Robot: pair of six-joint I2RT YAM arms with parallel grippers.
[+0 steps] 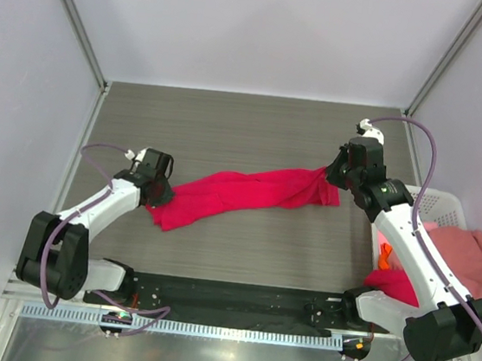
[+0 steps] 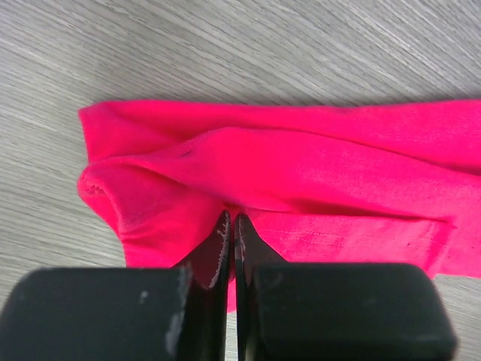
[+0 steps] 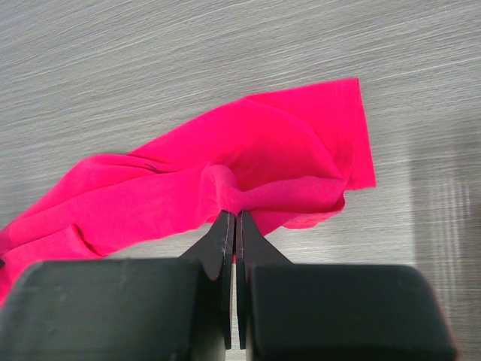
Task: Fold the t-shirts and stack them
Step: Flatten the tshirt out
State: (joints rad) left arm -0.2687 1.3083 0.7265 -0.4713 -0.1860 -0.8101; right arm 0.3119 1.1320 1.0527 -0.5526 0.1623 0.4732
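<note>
Black L end effector (image 2: 229,219) clamped on rumpled crimson t-shirt (image 1: 248,192), R end effector (image 3: 231,218) likewise, woodgrain table (image 1: 229,131)

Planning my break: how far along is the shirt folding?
No folded stack is visible. In hand: the left gripper and right gripper pinch opposite ends of the crimson t-shirt, bunched on the table. Left: folding it, plus the pink shirt and orange shirt at the basket.

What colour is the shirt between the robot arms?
The shirt is bright pinkish red, clearest in the left wrist view.
</note>
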